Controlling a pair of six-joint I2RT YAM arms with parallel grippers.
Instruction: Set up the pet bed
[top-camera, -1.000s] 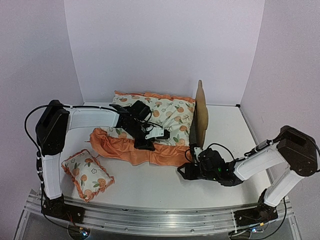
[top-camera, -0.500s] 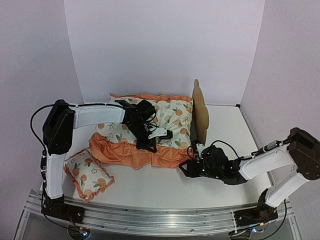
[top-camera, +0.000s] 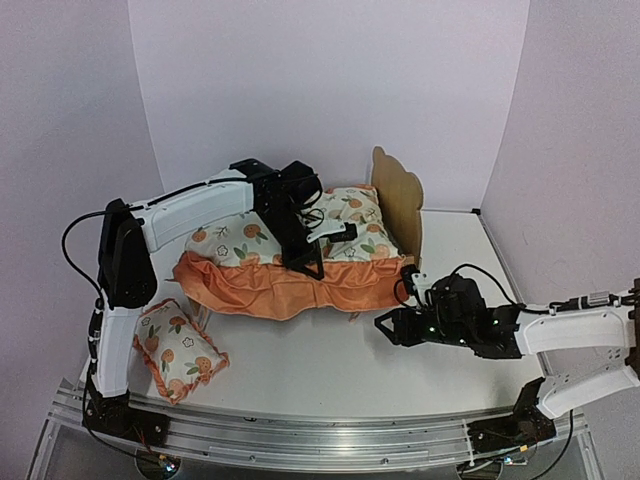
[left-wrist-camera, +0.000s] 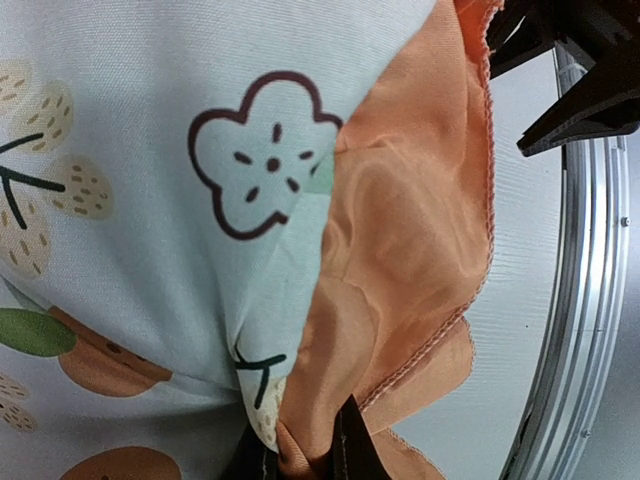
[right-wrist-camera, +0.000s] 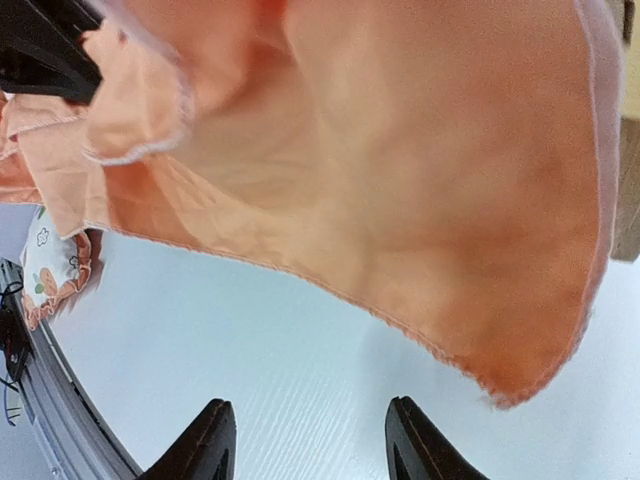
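Orange ruffle (top-camera: 280, 295) pinched, cushion (top-camera: 235, 242) up — and the bed (top-camera: 398, 198) has turned toward us.
A second ago we saw the left claw (top-camera: 305, 264) half spread over the cushion, which lay lower on the bed. Now that claw is pressed together on the ruffle and print fabric at the near edge, and the cushion has risen with it. Of the bed we see only the plywood headboard, upright at the cushion's right end and swung from edge-on to face-on. The rest is hidden behind the cushion. Our right claw (top-camera: 385, 328) has risen — spread, holding nothing, low under the hanging ruffle. We judge the cushion is already on the bed, which moves with it; the pillow (top-camera: 175, 352) lies untouched at near left.
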